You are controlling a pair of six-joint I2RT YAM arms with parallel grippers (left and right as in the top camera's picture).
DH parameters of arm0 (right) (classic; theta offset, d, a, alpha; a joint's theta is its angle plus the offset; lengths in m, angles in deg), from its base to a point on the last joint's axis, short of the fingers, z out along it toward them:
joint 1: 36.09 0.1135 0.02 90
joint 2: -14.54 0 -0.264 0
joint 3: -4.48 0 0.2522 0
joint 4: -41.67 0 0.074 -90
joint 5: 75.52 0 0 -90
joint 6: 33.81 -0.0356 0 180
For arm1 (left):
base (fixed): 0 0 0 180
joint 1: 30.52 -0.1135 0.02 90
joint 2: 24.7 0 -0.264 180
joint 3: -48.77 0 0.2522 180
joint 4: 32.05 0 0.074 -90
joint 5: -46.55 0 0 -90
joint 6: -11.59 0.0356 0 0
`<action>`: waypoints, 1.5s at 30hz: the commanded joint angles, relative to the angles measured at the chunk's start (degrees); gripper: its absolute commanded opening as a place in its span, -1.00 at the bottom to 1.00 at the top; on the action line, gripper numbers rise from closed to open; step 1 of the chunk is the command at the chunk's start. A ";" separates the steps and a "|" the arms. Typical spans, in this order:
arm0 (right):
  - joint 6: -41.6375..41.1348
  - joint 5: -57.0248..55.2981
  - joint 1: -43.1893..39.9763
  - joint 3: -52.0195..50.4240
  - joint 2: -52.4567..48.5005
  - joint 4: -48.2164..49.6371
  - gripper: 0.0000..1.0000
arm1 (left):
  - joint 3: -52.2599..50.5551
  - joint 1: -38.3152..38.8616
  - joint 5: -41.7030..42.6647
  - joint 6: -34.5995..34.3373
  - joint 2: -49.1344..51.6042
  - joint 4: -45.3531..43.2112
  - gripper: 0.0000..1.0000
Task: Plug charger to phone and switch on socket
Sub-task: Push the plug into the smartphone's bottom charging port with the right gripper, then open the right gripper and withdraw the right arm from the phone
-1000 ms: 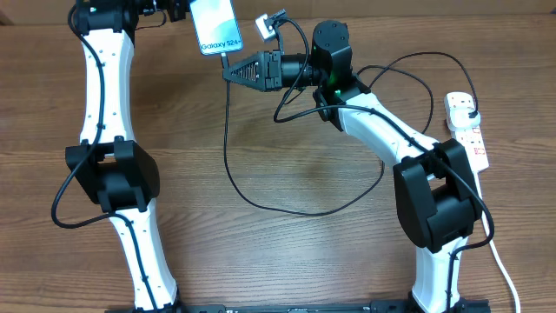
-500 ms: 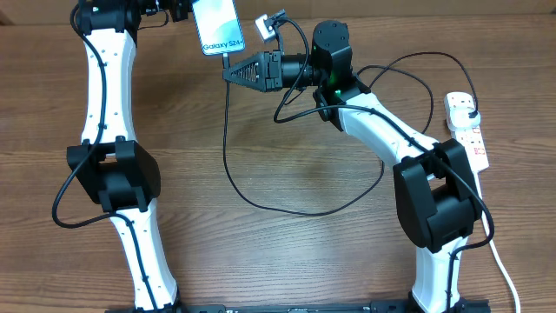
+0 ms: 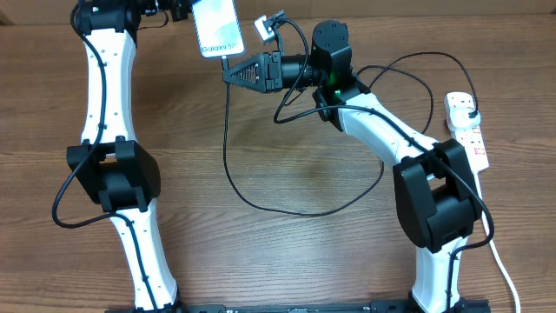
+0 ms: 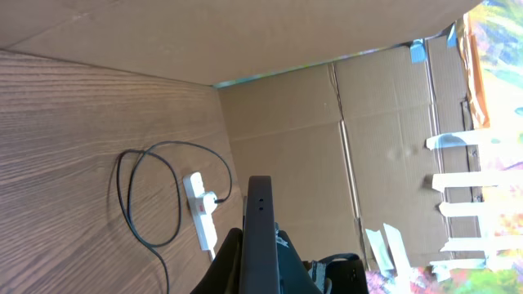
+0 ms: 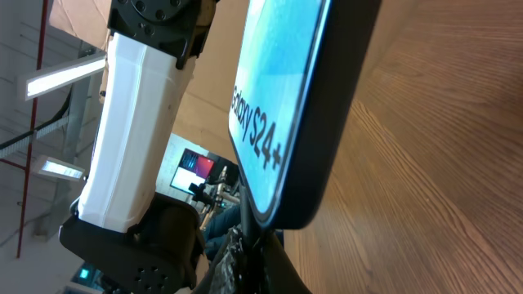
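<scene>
Phone (image 3: 215, 26) sits at 11 o'clock in overhead, held up by the left gripper (image 3: 182, 10), which is pressed tight on its far edge. Right gripper (image 3: 229, 75) pinches the charger (image 3: 226, 130) tip right at the phone's btm edge; I can't tell if it's seated. Risks imo: tip off-axis jams or scrapes the port, or the push twists the phone so it slips. Socket (image 3: 469, 130) is at 3 o'clock, well apart, switch not yet pressed. Reaching there may drag the cable loop & pull the tip out.
</scene>
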State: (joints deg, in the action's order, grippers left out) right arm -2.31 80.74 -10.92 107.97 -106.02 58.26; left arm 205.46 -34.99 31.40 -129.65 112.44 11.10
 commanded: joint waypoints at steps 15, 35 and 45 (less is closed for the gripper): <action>-1.77 -6.25 -0.61 1.09 -0.33 1.77 -0.92 | 1.44 1.31 7.13 3.06 -2.43 0.42 -0.92; -2.84 -7.74 -0.61 1.09 -0.33 1.79 -0.92 | 1.44 1.29 9.05 3.69 -2.43 0.39 -0.91; -2.12 -5.79 -0.61 1.09 -0.33 1.79 -0.49 | 1.44 0.76 6.88 3.69 -2.43 0.39 -0.92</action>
State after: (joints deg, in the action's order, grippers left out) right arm -5.28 77.44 -10.77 107.97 -106.02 59.81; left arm 205.46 -34.82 34.90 -126.83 112.44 11.45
